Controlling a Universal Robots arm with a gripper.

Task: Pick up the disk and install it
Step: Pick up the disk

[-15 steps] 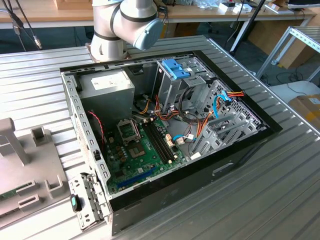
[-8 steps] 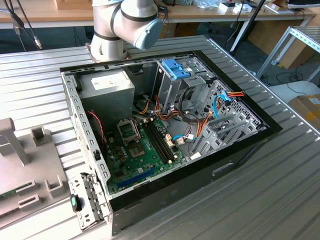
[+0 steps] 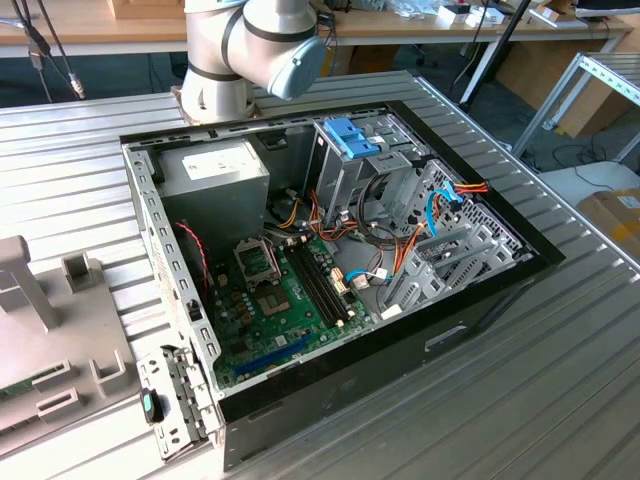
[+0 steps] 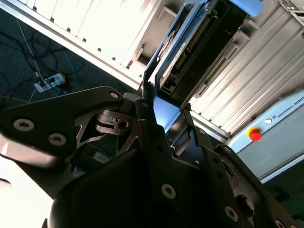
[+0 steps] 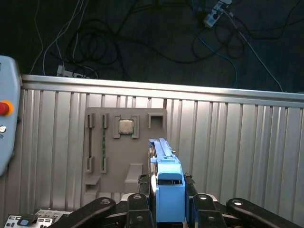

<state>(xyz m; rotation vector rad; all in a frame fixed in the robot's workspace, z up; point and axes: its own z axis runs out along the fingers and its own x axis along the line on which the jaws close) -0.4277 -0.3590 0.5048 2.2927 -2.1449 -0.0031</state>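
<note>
Pickup is looking done: the gripper [image 5: 166, 180] is clamping the disk [image 5: 164, 153] edge-on, jaws pinching its blue rails, over the ribbed table [image 5: 247, 142]. Installation is not yet showing; nothing is entering the computer case [image 3: 400, 345].

I am wearing silver, pale blue and black.
My arm [image 3: 225, 50] is showing fat silver-grey joints, with a light-blue cap [image 3: 298, 66] rounding off one of them. My gripper [image 4: 165, 108] is wearing matte black linkage plates [image 4: 61, 123], and round silver screws [image 4: 23, 124] are glinting on them in both wrist views.
</note>
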